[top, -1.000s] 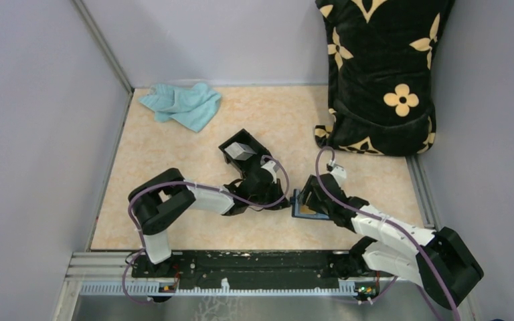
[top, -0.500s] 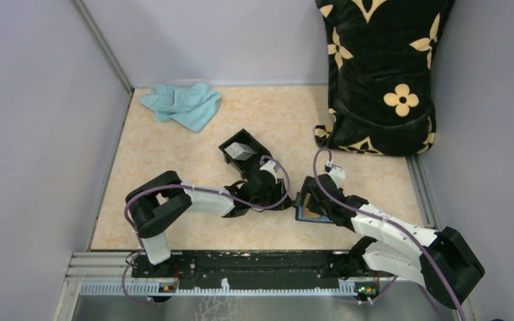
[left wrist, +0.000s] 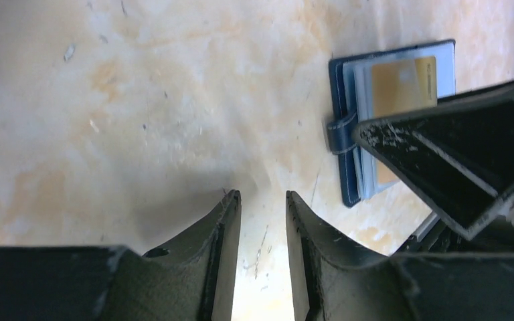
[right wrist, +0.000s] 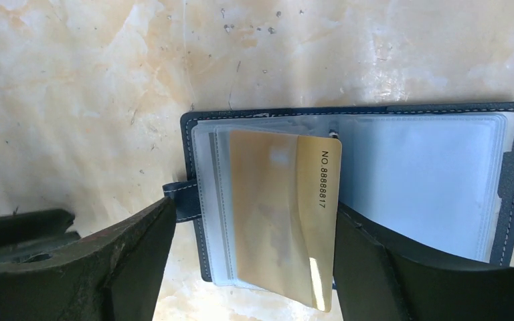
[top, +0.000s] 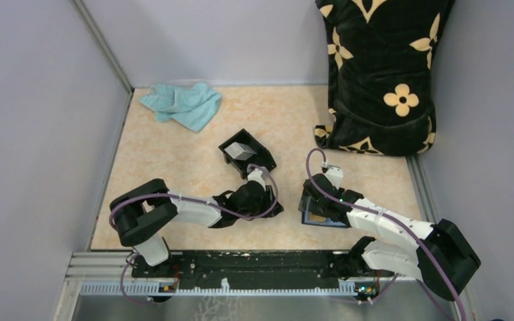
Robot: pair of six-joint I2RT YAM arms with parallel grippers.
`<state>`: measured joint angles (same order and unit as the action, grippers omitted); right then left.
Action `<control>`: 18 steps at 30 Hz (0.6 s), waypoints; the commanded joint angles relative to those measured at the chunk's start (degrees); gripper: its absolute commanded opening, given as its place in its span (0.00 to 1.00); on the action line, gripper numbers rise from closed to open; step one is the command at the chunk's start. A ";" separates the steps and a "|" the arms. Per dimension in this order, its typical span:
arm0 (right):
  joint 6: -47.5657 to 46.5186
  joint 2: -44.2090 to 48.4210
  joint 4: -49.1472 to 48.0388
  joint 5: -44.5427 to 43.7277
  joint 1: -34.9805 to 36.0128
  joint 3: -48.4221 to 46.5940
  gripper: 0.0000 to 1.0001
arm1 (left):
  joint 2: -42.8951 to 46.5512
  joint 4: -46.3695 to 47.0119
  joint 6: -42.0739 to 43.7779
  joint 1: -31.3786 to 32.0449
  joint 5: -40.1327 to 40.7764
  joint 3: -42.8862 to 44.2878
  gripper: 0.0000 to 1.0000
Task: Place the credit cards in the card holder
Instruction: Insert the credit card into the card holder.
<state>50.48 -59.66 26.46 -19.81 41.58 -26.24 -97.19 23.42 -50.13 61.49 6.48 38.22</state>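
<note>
The holder (right wrist: 428, 180) lies open and flat on the table (right wrist: 73, 80), near the front edge and to the right of centre, its clear sleeves facing up and its tab pointing left. A gold card (right wrist: 281, 221) sits on the left page, upright along the spine fold; whether it is tucked into a sleeve or only resting on top I cannot tell

The right gripper (right wrist: 254, 207) hangs over the holder with its jaws wide, one finger outside the holder's left edge by the tab, the other over the fold beside the card, gripping nothing

The left gripper (left wrist: 262, 195) is low over bare table just left of the holder, jaws narrowly parted and empty

Further back, a grey card (top: 241, 150) lies in a black box (top: 258, 160). A teal cloth (top: 181, 103) sits in the far left corner
</note>
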 commanded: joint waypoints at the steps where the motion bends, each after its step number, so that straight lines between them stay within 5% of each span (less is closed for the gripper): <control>1: -1.21 -2.94 1.28 -1.24 2.02 -2.19 0.79 | 2.00 7.19 -1.09 3.12 0.02 -3.71 0.38; 18: 0.76 -3.93 -1.62 0.97 2.80 -1.33 0.79 | -9.31 7.21 0.76 13.50 3.62 7.87 0.42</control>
<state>50.15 -62.81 26.63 -20.73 43.51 -27.77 -104.09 30.92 -49.04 73.80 7.55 43.03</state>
